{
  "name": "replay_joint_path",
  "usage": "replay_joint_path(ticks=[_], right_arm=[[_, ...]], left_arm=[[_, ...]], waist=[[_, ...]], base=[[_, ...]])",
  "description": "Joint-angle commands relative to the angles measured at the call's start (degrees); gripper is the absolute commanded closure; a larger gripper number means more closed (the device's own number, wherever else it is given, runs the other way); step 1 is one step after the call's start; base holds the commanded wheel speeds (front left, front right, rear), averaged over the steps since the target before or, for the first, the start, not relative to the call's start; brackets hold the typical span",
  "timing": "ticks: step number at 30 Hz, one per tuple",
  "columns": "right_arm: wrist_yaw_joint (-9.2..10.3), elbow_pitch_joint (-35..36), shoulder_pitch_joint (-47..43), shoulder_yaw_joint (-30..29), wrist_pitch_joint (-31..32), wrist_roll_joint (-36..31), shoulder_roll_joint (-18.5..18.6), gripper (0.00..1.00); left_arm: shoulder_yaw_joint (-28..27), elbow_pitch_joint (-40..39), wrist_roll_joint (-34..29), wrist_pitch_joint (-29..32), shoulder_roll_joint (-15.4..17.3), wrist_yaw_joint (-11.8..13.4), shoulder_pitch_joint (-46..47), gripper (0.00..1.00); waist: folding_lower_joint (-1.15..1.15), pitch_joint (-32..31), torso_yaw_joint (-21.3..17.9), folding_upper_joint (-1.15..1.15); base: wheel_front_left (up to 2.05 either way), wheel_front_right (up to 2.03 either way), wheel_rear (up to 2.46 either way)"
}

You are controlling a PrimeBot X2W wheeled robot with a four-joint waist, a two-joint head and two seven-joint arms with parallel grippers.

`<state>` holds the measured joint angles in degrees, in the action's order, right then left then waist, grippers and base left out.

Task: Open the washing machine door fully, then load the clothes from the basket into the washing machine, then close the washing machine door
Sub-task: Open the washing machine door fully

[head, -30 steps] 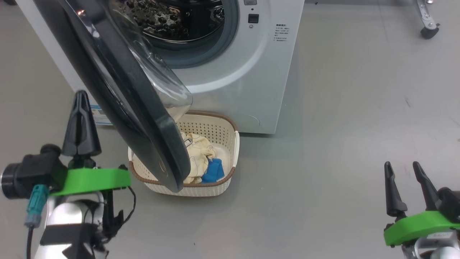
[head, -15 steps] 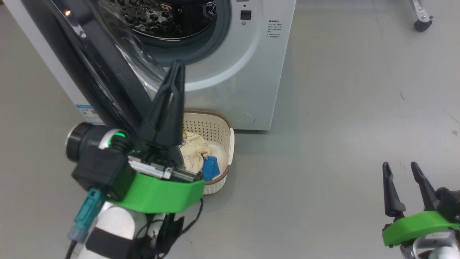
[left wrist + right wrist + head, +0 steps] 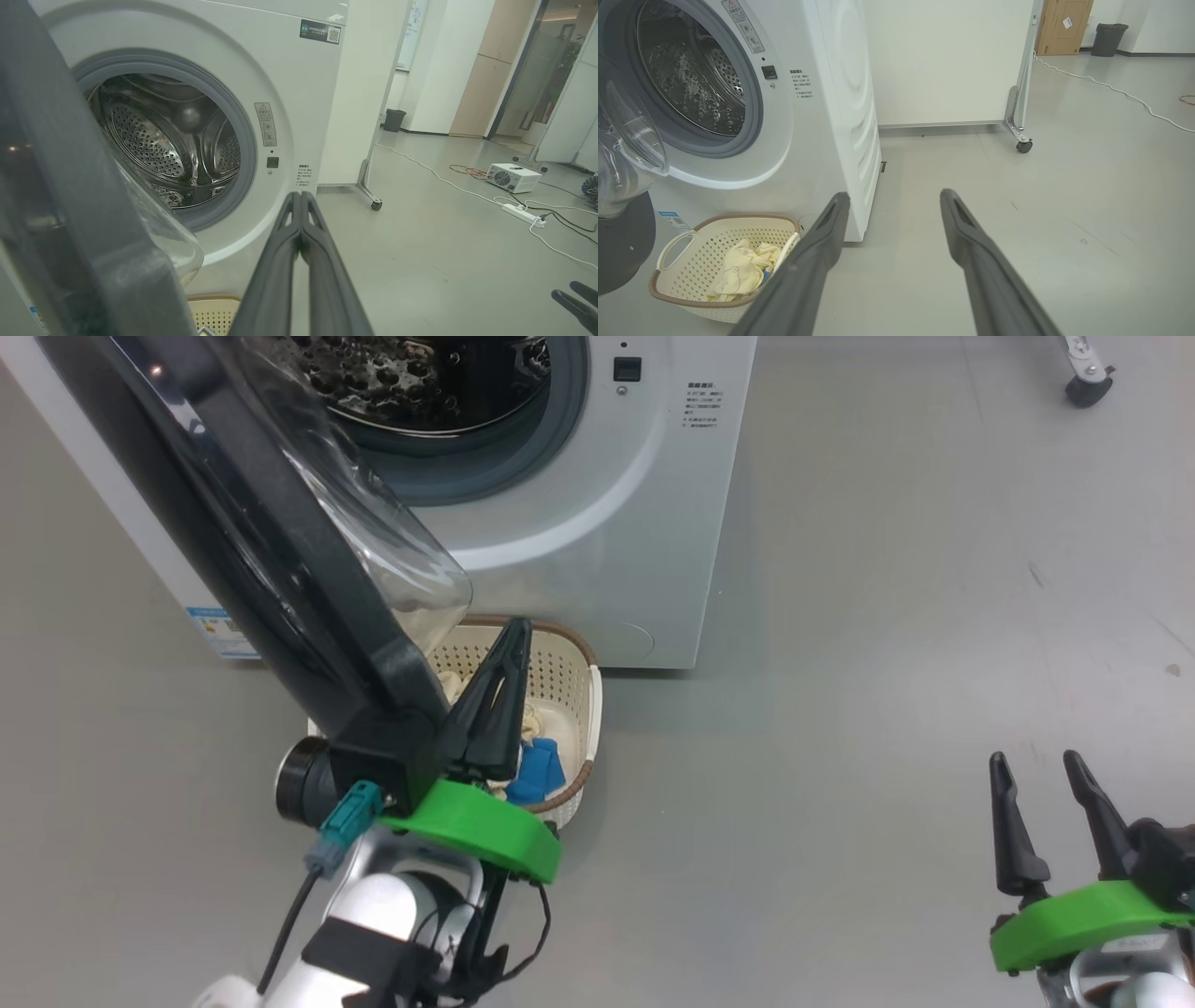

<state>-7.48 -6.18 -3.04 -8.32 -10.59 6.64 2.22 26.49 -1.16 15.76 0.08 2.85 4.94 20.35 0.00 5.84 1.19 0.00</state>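
Swings left gripper (image 3: 516,633), shut tight and empty, round inside the washing machine door (image 3: 280,551) edge, set to shove it wider; leaves right gripper (image 3: 1034,763) gaping, empty.

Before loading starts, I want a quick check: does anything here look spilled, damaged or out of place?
Nothing spilled or damaged. The washing machine door juts out, and in the head view its black rim hides the left part of the basket.

Basket (image 3: 565,677): sits on the floor (image 3: 840,709) just before the washing machine (image 3: 597,523), holds the clothes (image 3: 738,275). Washing machine door (image 3: 280,569): hangs out at the left, above the basket's left end. Right gripper (image 3: 1034,761): well apart, rightward.
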Motion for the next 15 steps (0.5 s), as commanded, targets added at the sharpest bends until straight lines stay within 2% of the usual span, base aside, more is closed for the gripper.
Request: replay_joint_path(ticks=[1, 15], right_arm=[[-0.01, 1.9, 2.4, 1.3, -0.4, 0.2, 0.7, 0.0], [-0.01, 2.4, 2.4, 1.5, -0.6, -1.4, 0.7, 0.0]], left_arm=[[-2.4, -0.6, 0.5, -0.3, 0.2, 0.6, 1.1, 1.0], [-6.3, 6.7, 3.1, -4.4, 1.1, 2.6, -1.4, 1.0]], waist=[[0.0, 0.0, 0.0, 0.0], [0.0, -0.1, 0.5, 0.0]], base=[[0.0, 0.0, 0.0], [0.0, 0.0, 0.0]])
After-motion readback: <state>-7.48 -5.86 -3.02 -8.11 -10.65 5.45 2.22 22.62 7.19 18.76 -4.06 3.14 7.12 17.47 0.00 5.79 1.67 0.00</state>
